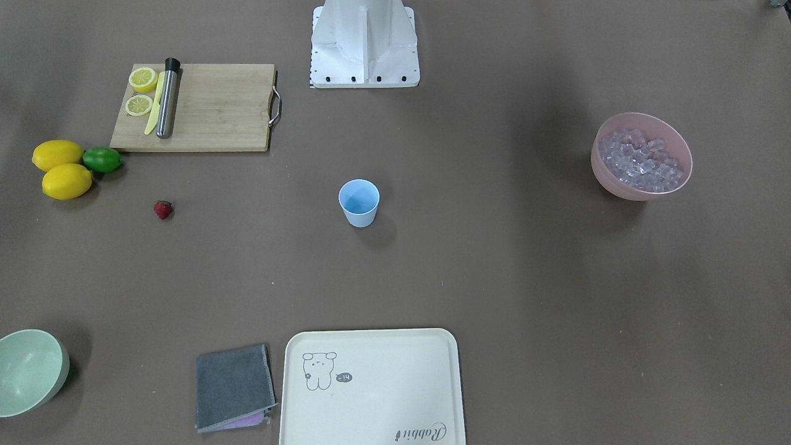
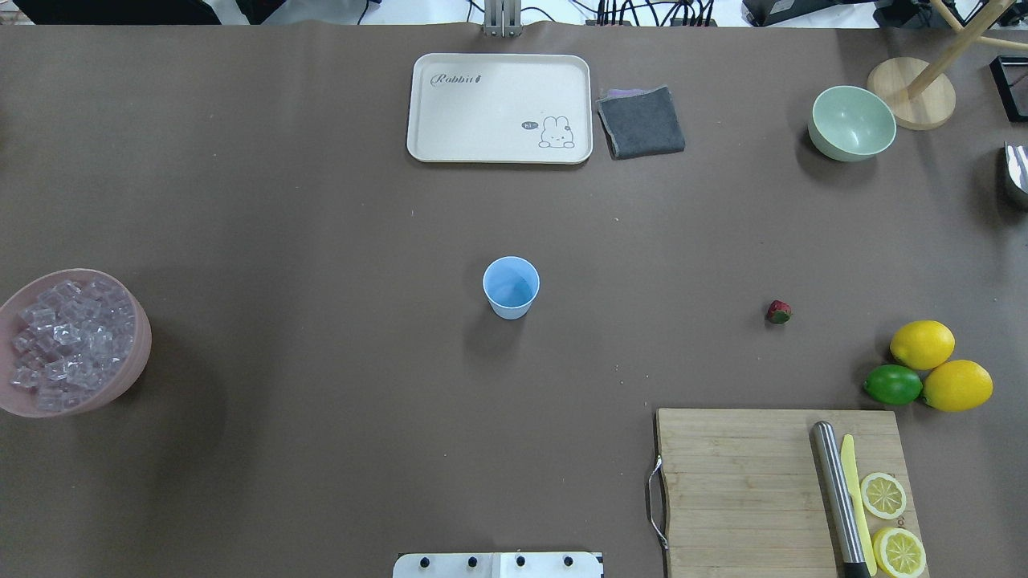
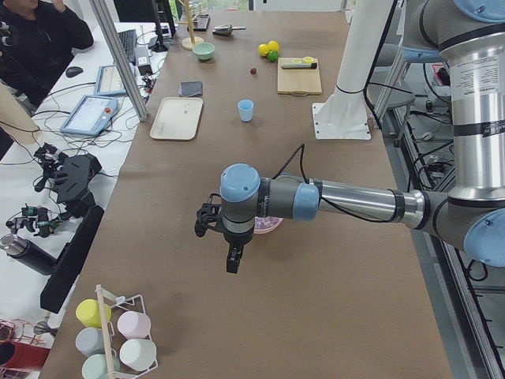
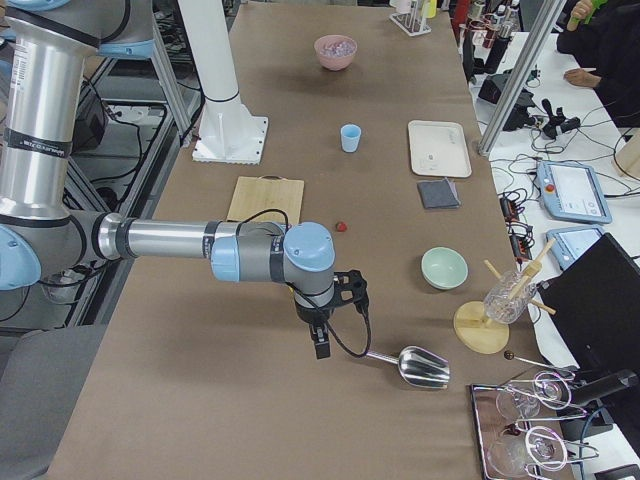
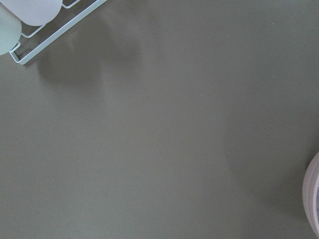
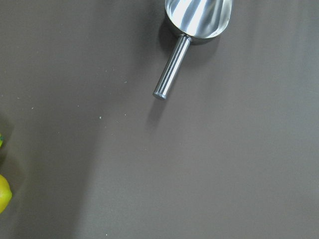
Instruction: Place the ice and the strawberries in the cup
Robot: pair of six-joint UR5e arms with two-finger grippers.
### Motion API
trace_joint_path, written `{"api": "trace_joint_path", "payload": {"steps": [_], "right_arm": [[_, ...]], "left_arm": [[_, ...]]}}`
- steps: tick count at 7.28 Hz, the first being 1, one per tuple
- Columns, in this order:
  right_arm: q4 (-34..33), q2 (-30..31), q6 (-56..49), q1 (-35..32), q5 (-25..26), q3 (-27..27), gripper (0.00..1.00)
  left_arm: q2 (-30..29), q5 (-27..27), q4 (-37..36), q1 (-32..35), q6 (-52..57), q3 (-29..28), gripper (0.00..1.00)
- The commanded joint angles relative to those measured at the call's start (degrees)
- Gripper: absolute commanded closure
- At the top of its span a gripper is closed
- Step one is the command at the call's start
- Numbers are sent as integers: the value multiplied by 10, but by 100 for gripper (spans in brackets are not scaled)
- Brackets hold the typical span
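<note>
The light blue cup (image 1: 358, 202) (image 2: 511, 286) stands upright in the middle of the table. One red strawberry (image 1: 162, 209) (image 2: 778, 311) lies on the table on my right side. The ice (image 1: 642, 159) (image 2: 68, 337) fills a pink bowl (image 1: 618, 185) on my left side. My left gripper (image 3: 230, 260) hangs over the table's left end, beyond the pink bowl. My right gripper (image 4: 320, 345) hangs over the right end, beside a metal scoop (image 4: 420, 366) (image 6: 197, 20). Both grippers show only in the side views, so I cannot tell if they are open or shut.
A cutting board (image 2: 739, 482) holds lemon slices, a yellow knife and a steel muddler. Two lemons (image 2: 940, 365) and a lime (image 2: 892, 384) lie beside it. At the far edge are a cream tray (image 2: 498, 108), a grey cloth (image 2: 641, 122) and a pale green bowl (image 2: 851, 122). A cup rack (image 3: 118, 339) stands at the left end.
</note>
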State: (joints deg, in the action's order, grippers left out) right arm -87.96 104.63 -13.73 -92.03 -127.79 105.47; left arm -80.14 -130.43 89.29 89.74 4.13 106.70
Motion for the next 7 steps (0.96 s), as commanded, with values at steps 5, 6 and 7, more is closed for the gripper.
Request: {"api": "trace_joint_path", "payload": {"steps": [5, 6, 7], "right_arm": [[-4, 8, 1, 0, -2, -2, 0], [-8, 10, 6, 0, -11, -3, 0], [-9, 14, 13, 0, -51, -10, 0]], "left_arm": [[38, -6, 60, -4, -3, -13, 2], [37, -6, 62, -4, -2, -17, 2], [45, -3, 95, -4, -5, -20, 2]]}}
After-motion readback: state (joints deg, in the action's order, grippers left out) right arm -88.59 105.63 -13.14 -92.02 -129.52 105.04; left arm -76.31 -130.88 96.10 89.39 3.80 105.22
